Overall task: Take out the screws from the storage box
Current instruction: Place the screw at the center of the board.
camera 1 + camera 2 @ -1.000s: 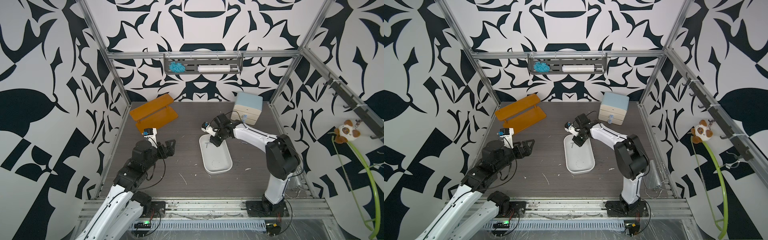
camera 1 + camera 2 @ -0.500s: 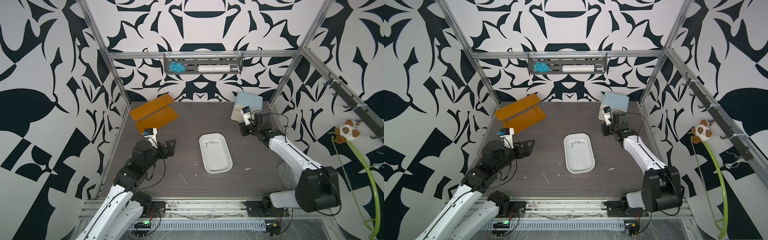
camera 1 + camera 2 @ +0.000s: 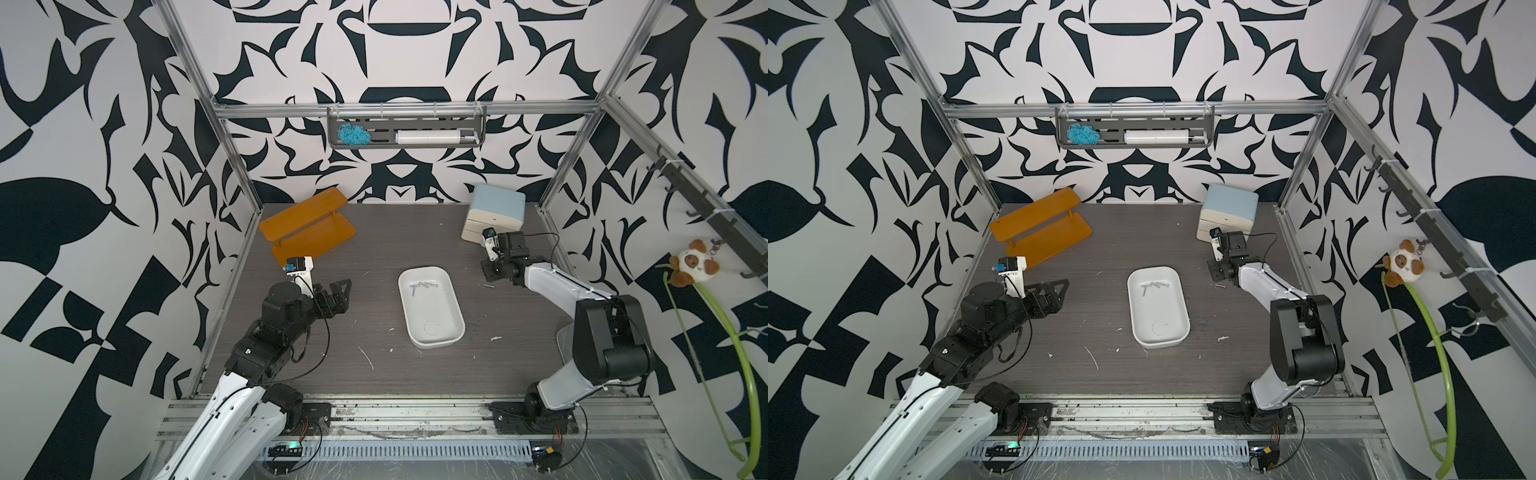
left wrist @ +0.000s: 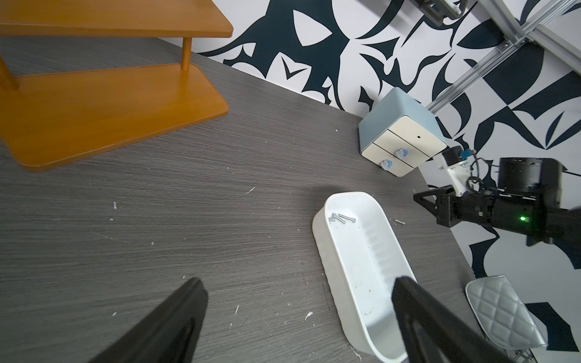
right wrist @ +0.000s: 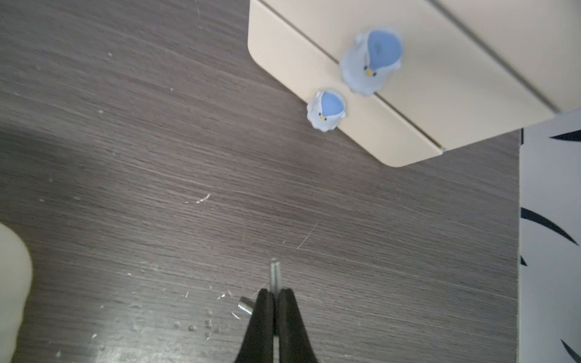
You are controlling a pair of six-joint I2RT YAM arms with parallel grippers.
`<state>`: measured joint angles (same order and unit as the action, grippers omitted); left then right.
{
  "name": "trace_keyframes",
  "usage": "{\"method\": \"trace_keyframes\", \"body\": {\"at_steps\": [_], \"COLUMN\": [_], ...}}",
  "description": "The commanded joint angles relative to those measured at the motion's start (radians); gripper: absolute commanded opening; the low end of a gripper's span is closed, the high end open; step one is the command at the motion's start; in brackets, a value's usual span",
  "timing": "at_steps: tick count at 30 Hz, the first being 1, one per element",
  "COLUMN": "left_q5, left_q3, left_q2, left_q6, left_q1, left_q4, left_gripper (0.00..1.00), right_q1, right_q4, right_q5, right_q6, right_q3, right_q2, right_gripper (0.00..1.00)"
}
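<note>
**Top views.** The storage box [image 3: 432, 332] sits mid-table [image 3: 374, 249], its long axis running 12 to 6. The screws [image 3: 422, 286], a cluster of about four, lie at its 12 o'clock end. The right gripper [image 3: 490, 270] is outside the box at roughly 2 o'clock from it, low over the wood and just short of the drawer cabinet [image 3: 496, 210]. One loose screw [image 3: 489, 286] lies on the table by it, seen in both top views. The left gripper [image 3: 341, 296] hangs at 9 o'clock of the box, spread wide and empty.

**Left wrist.** The spread fingers frame the box [image 4: 367, 261]. The cluster [image 4: 342, 218] is at its far end. The loose screw [image 4: 400, 222] lies between the box and the right gripper [image 4: 419, 199].

**Right wrist.** The right gripper [image 5: 274, 294] is pressed together on a held screw [image 5: 274, 273], whose threaded shank pokes out past the tips. The loose screw [image 5: 246, 305] lies just beside one finger.

**Progress (my judgement).** One screw is out and a second is clear of the box, awaiting release. About four are left to fetch.

**Change.**
- A second ago the right gripper was over the box's 12 o'clock end.
- Half a second ago it was up against the cabinet.
- Now it is lower, beside the loose screw.
- The left arm has not moved.
</note>
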<state>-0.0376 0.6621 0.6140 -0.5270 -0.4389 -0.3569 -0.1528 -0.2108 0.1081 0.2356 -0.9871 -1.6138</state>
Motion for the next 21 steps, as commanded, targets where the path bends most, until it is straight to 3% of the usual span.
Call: {"method": "trace_keyframes", "body": {"at_steps": [1,13,21], "left_q5": [0.010,0.024,0.061], "left_q3": [-0.019,-0.018,0.006], "left_q2": [-0.010,0.009,0.086], "left_q6": [0.002,0.002,0.007], "left_q1": [0.002,0.002,0.002], "left_q4": [0.010,0.016,0.014], "left_gripper": [0.99,0.99,0.99], "right_q1": [0.005,0.028,0.052], "right_q4": [-0.044,-0.067,-0.068], "right_q5": [0.013,-0.052,-0.086], "right_q6": [0.018,0.001,-0.028], "right_q3": [-0.049,-0.078,-0.097], "right_q2": [-0.031,-0.094,-0.130], "right_gripper": [0.00,0.00,0.06]}}
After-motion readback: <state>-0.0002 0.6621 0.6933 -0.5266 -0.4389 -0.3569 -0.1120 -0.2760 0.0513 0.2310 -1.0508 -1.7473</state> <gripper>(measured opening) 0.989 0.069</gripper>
